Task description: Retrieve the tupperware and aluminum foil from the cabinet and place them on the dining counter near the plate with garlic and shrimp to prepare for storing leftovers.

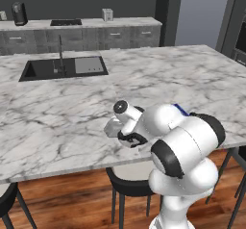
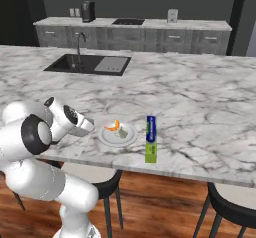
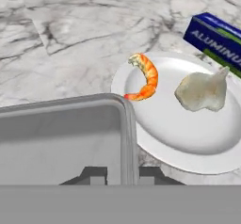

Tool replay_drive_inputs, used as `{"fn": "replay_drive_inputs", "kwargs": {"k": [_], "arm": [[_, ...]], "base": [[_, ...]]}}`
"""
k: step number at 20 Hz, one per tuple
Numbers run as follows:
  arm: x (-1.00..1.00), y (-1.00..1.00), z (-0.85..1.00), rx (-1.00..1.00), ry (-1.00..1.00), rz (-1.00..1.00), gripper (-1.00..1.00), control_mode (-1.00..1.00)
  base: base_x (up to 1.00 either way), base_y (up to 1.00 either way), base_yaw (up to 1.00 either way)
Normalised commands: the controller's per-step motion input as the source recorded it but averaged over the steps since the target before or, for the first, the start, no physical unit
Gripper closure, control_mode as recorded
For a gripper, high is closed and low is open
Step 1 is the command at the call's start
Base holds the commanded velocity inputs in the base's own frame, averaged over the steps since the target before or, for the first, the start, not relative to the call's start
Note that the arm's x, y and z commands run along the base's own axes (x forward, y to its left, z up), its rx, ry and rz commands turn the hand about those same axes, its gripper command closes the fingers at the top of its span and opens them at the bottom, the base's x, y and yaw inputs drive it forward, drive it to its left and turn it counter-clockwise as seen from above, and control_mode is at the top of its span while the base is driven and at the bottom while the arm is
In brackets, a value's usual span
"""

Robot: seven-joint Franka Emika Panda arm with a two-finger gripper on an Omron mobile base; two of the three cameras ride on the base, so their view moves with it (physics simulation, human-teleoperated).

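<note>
Holding the tupperware (image 3: 63,138) low over the dining counter (image 2: 210,107), my gripper (image 3: 115,173) has its jaws clamped on the container's rim. Landmark: the plate with garlic and shrimp (image 3: 155,124). The aluminum foil (image 2: 151,138) already lies flat on the marble just beside the plate, on the side away from the arm — that half reads as done. The tupperware's corner comes up against the plate's near edge in the hand view; I cannot tell whether it rests on the marble yet. My judgement — only set-down and release remain.

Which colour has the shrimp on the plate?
Orange with paler stripes; the shrimp on the white plate shows best in the hand view.
</note>
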Motion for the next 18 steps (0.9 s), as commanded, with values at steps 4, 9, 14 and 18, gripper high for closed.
{"fn": "replay_drive_inputs", "kwargs": {"k": [4,9,14,18], "arm": [[0.58,0.14,-0.38,0.0,0.0,0.01,1.0,-1.0],[0.44,-0.03,-0.26,0.0,0.0,0.0,-1.0,-1.0],[-0.13,-0.03,0.75,0.0,0.0,0.0,-1.0,-1.0],[-0.22,-0.18,1.0,0.01,-0.01,0.03,-1.0,-1.0]], "base": [[0.0,0.0,0.0],[0.0,0.0,0.0],[0.0,0.0,0.0],[0.0,0.0,0.0]]}}
